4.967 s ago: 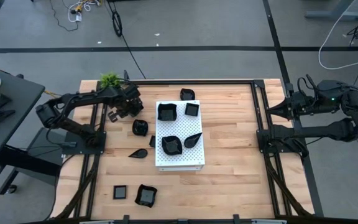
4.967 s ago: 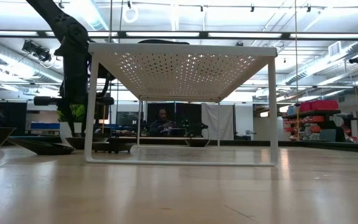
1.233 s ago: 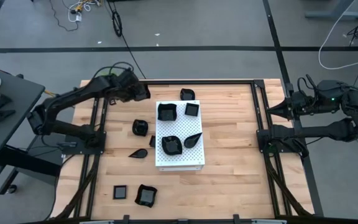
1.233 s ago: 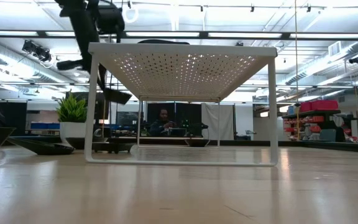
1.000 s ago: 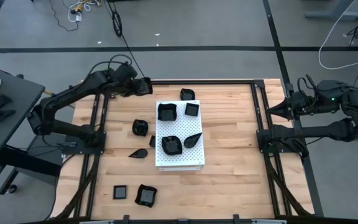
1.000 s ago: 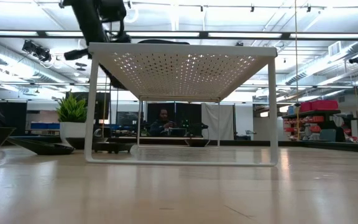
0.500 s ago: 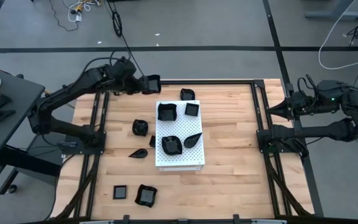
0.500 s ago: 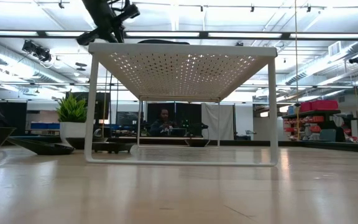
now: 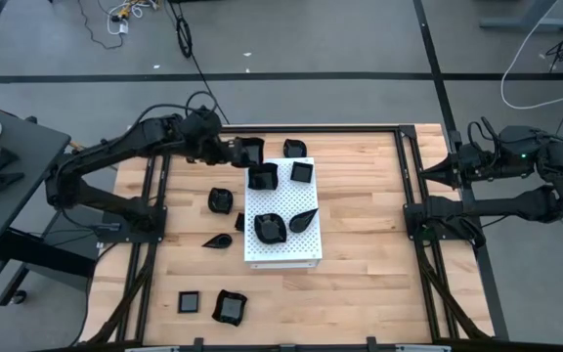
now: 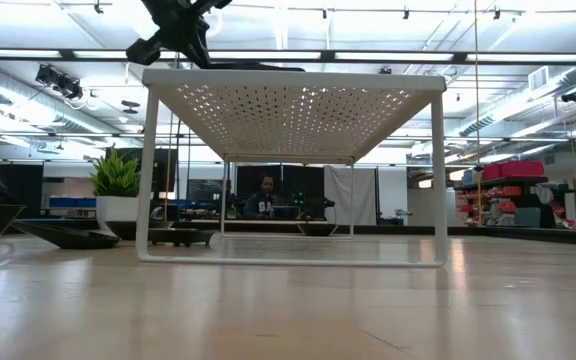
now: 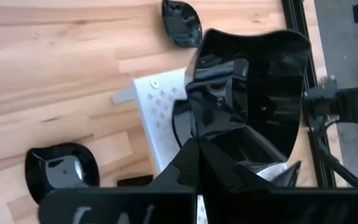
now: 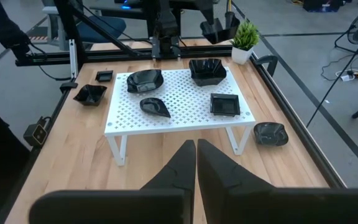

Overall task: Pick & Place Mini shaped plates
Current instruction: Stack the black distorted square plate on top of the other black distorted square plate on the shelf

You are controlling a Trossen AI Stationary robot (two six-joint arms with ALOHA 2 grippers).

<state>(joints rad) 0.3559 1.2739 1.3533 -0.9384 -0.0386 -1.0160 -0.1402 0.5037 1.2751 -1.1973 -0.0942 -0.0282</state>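
Mini shaped plate (image 9: 250, 151) clamped in left end effector (image 9: 235, 153), now carried from bench's far-left corner to white rack (image 9: 281, 256) edge; placement pending. Right end effector (image 12: 196, 163) shut, empty, parked.

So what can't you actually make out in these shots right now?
- Plates on the white board: hidden in the low view, which looks up from beneath it.
- Left gripper: its fingertips are covered by the black plate it holds, in the high and left wrist views.
- Person behind the table: too small for detail.
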